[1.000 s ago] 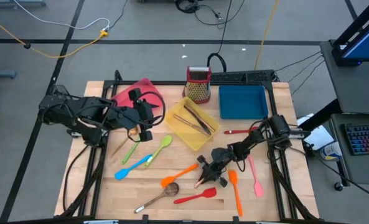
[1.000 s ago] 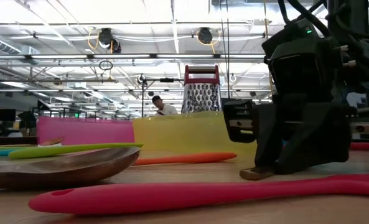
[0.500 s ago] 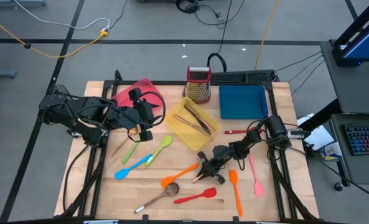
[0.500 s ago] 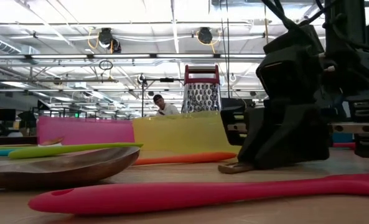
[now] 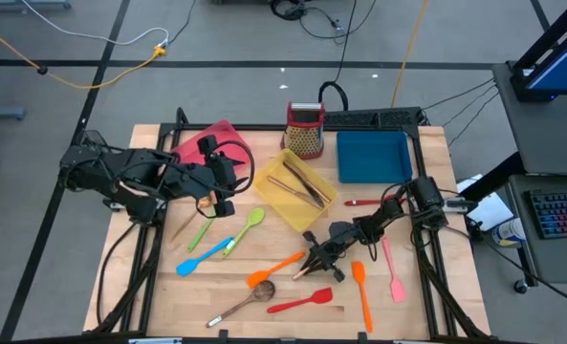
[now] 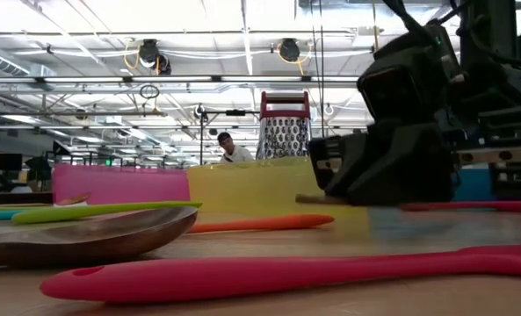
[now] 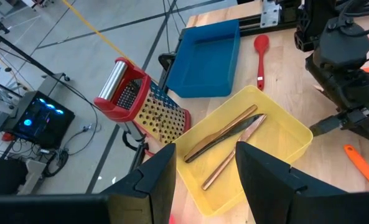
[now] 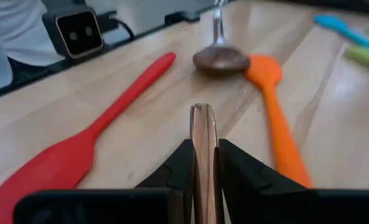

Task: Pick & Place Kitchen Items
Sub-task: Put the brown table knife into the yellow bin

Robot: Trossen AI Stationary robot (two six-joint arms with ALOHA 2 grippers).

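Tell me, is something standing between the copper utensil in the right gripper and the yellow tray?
The handle of an orange spatula does. The right gripper holds the copper utensil above the table, and that handle lies on the wood between it and the yellow tray.

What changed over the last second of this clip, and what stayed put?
The right gripper, shut on a copper-coloured utensil, has lifted it off the table: in the low view the utensil lay on the wood a second ago and now hangs clear of it. The left gripper has not moved, waiting open near the yellow tray. The other utensils lie as before.
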